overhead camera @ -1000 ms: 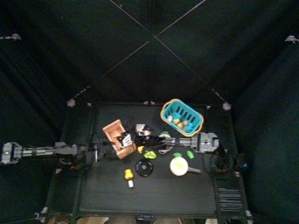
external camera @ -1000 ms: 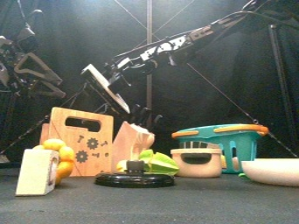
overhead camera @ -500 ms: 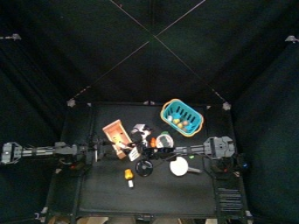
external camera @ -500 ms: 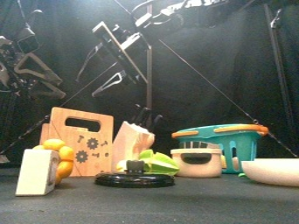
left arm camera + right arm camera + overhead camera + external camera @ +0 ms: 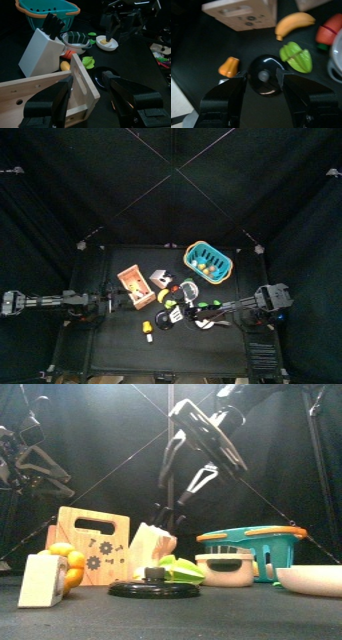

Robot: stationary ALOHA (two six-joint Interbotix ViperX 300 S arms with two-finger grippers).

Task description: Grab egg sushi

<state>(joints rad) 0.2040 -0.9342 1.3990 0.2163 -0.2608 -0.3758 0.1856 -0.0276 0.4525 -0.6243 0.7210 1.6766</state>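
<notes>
Right gripper is hanging high above the black lid, its jaws spread apart and clasping nothing. I am looking straight down on the lid's knob between them.

The egg sushi is lying on the table just beside the lid, on the side away from my arm's base and a little toward the table's front edge. It is the thing nearest that edge: a white block with a yellow-orange pepper behind it. I cannot tell its long axis for sure from up here. I judge that I am needing to slide off the lid toward the sushi and then drop, turning the wrist once the axis reads clearly. My right arm is the nearer one, being almost over it already.

The lid's rim is sitting close to the sushi, so one jaw could be coming down on it. On the lid's other side a green fruit is lying, and past that a banana. Behind the lid the wooden box and the knife block are standing, and farther back the teal basket.

My left gripper is resting beyond the box, jaws parted and empty.
</notes>
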